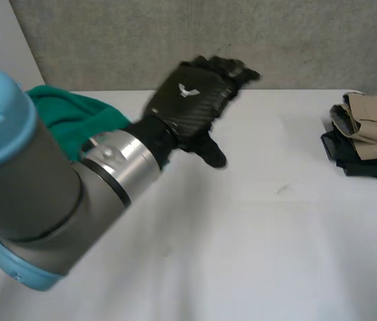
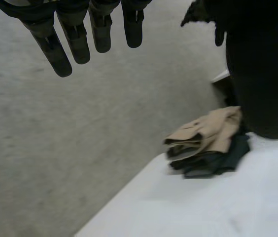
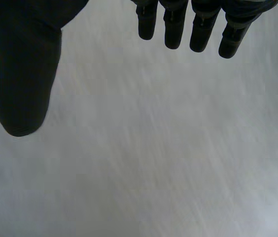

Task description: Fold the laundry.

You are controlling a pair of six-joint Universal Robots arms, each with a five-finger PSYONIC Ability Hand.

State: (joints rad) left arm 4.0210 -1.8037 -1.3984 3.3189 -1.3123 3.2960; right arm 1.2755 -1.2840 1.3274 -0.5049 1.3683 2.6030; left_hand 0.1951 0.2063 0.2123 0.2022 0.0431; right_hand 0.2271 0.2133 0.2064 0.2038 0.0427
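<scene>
Spread left hand [image 1: 192, 100], seemingly above table [image 1: 262, 227]

Green cloth [image 1: 68, 119] half behind left arm [image 1: 38, 184], folded pile [image 1: 369, 134] clipped at edge

Locate the left hand [image 1: 192, 100] at the end of the left arm [image 1: 55, 194], over the white counter [image 1: 255, 241]. Note that its fingers [image 1: 235, 70] are extended and its thumb is spread, and it holds nothing. Find the green cloth [image 1: 68, 117] behind the wrist, partly hidden by the arm. Find the folded stack [image 1: 369, 134] well apart from the hand, off to the side its fingers point toward. A beige garment [image 1: 375, 120] lies on top of dark garments [image 1: 362, 160]. A grey wall [image 1: 142, 40] stands beyond the fingertips.
</scene>
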